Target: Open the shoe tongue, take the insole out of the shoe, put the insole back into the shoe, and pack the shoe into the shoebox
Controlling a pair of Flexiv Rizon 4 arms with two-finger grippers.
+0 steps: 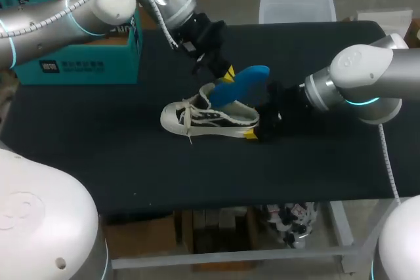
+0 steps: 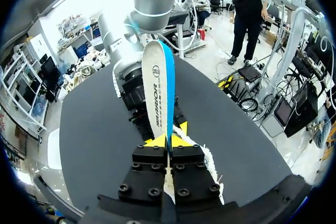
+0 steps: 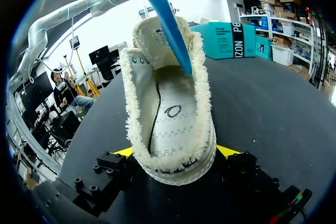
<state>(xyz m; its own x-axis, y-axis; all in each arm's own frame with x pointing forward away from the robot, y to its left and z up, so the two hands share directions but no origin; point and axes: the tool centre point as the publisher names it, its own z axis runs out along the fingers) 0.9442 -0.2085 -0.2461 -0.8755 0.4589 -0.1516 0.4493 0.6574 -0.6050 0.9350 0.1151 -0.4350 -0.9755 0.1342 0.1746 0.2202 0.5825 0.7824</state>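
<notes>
A white canvas shoe [image 1: 209, 117] with dark side stripes lies mid-table, toe to the left. My right gripper [image 1: 256, 124] holds its heel, one yellow tip on each side of the heel in the right wrist view, where the shoe [image 3: 170, 124] fills the space between that gripper's [image 3: 176, 153] fingers. A blue insole [image 1: 240, 83] is raised above the heel, its lower end dipping into the shoe's opening. My left gripper [image 1: 226, 74] is shut on it. In the left wrist view the insole [image 2: 157, 90] stands on edge, pinched by that gripper [image 2: 167, 141]. The teal shoebox [image 1: 92, 57] stands at the back left.
Bare black tabletop [image 1: 118, 162] lies in front of the shoe and to its left. The shoebox [image 3: 231, 39] is beyond the shoe's toe in the right wrist view.
</notes>
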